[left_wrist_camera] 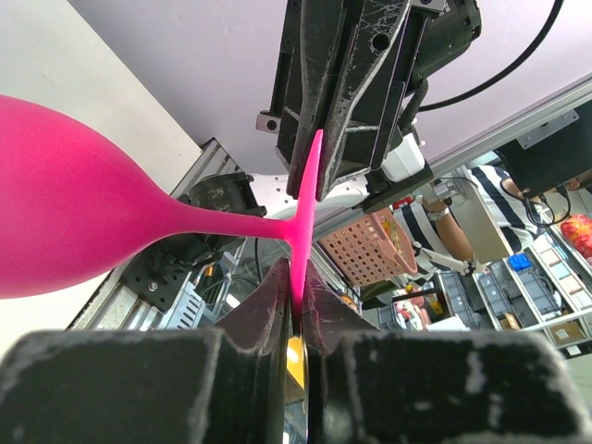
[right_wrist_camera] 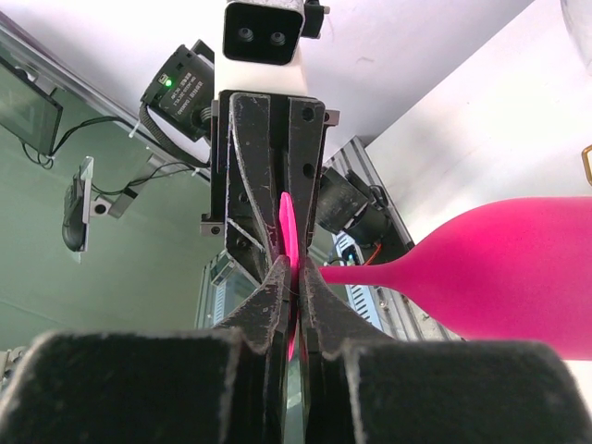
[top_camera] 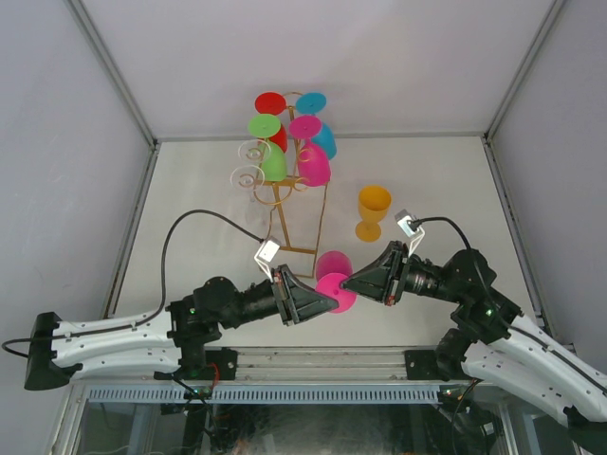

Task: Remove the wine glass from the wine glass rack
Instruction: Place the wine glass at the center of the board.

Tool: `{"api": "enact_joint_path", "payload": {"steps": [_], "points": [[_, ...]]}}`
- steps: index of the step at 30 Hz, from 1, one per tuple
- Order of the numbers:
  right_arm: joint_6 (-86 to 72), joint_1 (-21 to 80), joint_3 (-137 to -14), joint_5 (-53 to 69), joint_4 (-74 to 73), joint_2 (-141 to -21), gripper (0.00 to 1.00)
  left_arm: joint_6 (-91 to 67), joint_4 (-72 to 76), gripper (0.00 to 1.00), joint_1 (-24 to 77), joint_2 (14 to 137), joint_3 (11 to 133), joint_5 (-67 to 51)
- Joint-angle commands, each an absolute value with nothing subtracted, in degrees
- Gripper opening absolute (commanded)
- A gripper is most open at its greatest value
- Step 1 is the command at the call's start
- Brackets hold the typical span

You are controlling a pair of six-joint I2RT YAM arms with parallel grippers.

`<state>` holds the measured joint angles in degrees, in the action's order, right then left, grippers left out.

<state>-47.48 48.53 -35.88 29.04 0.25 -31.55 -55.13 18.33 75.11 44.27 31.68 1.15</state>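
The pink wine glass (top_camera: 333, 269) was off the wine glass rack (top_camera: 296, 248), its foot clenched by both left gripper (top_camera: 331, 301) and right gripper (top_camera: 348, 282); only setting it on the counter (top_camera: 432, 175) seemingly remained.

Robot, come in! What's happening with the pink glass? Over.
Left gripper, right gripper shut on pink glass foot. Glass clear of rack. Yellow glass stands apart.

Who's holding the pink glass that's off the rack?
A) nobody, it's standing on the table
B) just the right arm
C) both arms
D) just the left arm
C: the pink glass has its flat foot pinched by the left gripper and the right gripper, one from each side.
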Motion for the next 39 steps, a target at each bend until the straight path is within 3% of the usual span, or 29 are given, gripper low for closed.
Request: {"api": "enact_joint_path", "payload": {"steps": [1, 5, 14, 18, 20, 24, 34, 39], "points": [[-47.46, 49.74, -36.92, 31.88, 4.55, -31.56, 0.00, -55.41, 19.31, 0.10, 74.13, 44.65, 32.31, 2.25], [-47.25, 49.75, -36.92, 31.93, 4.53, -31.86, 0.00, -55.25, 19.30, 0.00, 74.14, 44.51, 32.14, 2.28], [-45.45, 49.75, -36.97, 23.27, -0.96, -28.48, 0.07, -52.19, 16.33, 0.00, 74.11, 44.24, 33.35, 2.02], [-45.53, 49.75, -37.21, 21.85, -2.23, -27.54, 0.25, -49.36, 15.90, 0.00, 74.11, 43.43, 32.78, 3.41], [-44.40, 49.62, -39.30, 19.22, -6.69, -27.11, 0.45, -46.18, 15.42, 0.00, 74.20, 42.66, 32.33, 4.94], [-38.18, 49.10, -50.15, 4.18, -28.01, -27.64, 0.70, -35.70, 11.97, 0.00, 74.51, 40.04, 29.87, 4.54], [-39.52, 45.09, -59.55, -14.60, -55.24, -31.94, 0.94, -10.62, -4.04, 0.00, 76.41, 39.28, 29.63, -9.16], [-39.17, 39.51, -57.82, -7.40, -56.48, -31.09, 0.97, -4.79, -10.30, 0.00, 78.30, 43.05, 32.11, -5.56]]}}
